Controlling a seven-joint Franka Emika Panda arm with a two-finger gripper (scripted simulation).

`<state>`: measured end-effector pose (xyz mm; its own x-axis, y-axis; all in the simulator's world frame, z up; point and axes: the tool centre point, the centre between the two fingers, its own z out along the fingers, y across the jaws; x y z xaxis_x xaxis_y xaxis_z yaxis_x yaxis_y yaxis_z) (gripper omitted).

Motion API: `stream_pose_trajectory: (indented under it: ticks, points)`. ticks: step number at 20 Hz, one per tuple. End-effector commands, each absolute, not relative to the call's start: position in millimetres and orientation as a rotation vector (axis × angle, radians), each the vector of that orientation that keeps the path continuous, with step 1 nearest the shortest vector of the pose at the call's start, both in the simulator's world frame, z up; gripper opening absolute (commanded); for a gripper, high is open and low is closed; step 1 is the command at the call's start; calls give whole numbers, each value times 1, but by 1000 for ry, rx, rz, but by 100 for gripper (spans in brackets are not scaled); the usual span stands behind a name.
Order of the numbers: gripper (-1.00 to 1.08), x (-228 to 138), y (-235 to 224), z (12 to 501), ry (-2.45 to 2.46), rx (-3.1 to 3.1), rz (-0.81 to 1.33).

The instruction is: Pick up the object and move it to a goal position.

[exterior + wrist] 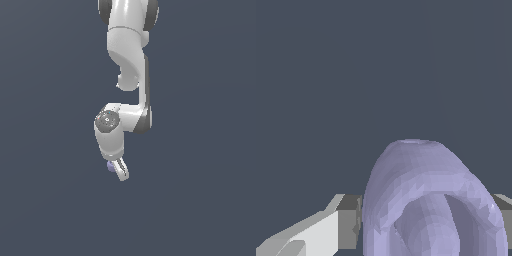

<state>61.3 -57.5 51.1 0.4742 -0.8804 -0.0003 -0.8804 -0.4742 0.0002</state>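
The object [431, 200] is a pale lavender rounded piece with ring ridges; it fills much of the wrist view, sitting between the two grey finger pads [348, 220]. In the exterior view only a small lavender bit of the object [110, 167] shows beside the white fingers. My gripper [118, 171] hangs at the end of the white arm, pointing down, shut on the object. Nothing marks a goal position in either view.
The white Panda arm [131, 60] comes down from the top of the exterior view. Everything around it is a plain dark blue-grey surface [200, 200] with nothing else on it.
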Motion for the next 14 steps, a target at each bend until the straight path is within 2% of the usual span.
stream_pose_trajectory:
  ticks: [1, 8, 14]
  points:
    - [-100, 61, -58, 52, -1611, 2697, 0]
    - [-100, 55, -65, 71, -1612, 2697, -1]
    - [-100, 44, -77, 108, -1612, 2697, -1]
